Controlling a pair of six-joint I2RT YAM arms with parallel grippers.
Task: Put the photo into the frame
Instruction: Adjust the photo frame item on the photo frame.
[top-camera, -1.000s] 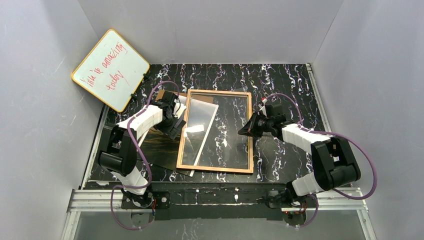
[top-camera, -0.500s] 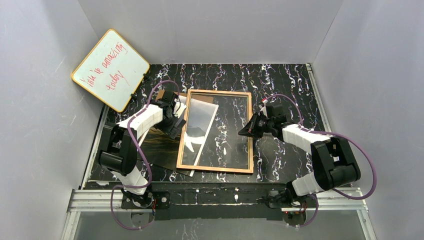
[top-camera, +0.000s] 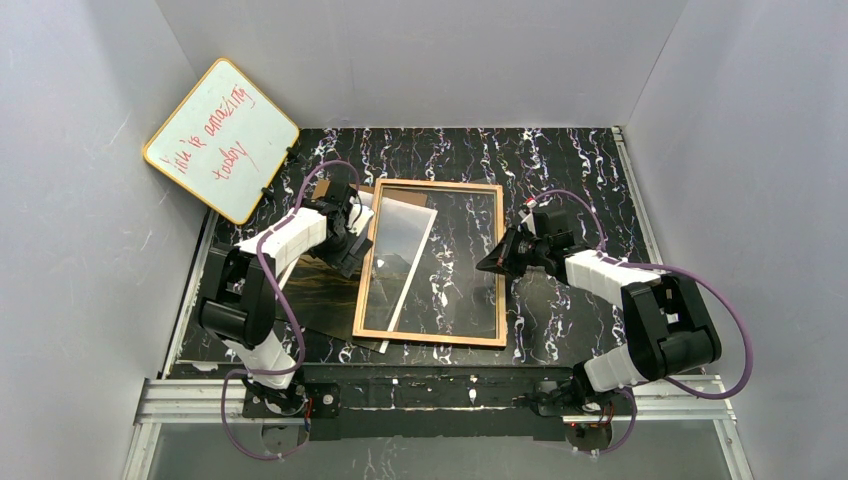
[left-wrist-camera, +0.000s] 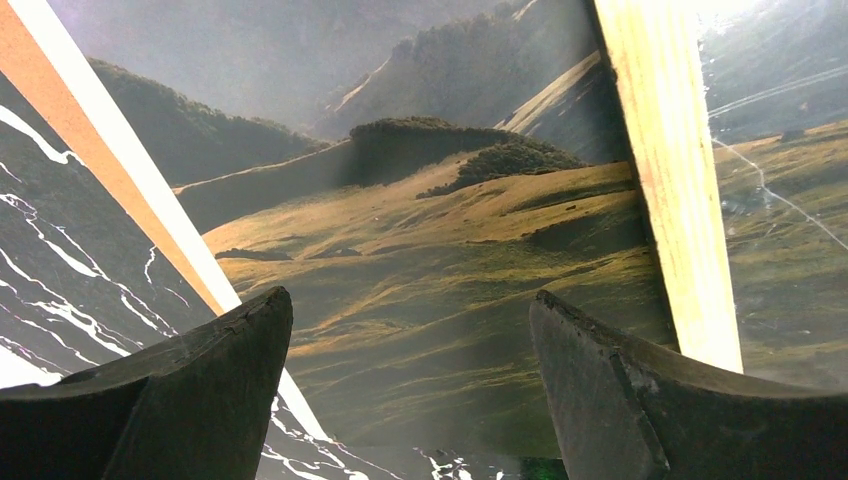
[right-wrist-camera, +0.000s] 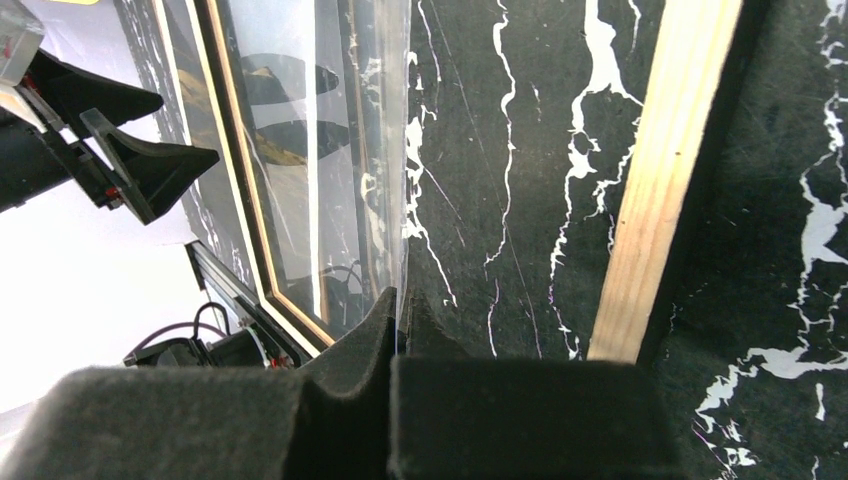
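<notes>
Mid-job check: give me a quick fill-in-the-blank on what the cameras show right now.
The left gripper is ____, with the photo showing between its fingers.
The right gripper is shut on the clear ____ of the frame.
The whiteboard carries ____ writing.
Missing words: open; pane; red.

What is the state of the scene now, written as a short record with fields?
frame: wood-coloured side up
photo: askew, one frame bar crossing over it
left tool: open, above the photo
right tool: shut, seemingly pinching the edge of the clear pane
task: photo not yet squared in the frame
</notes>
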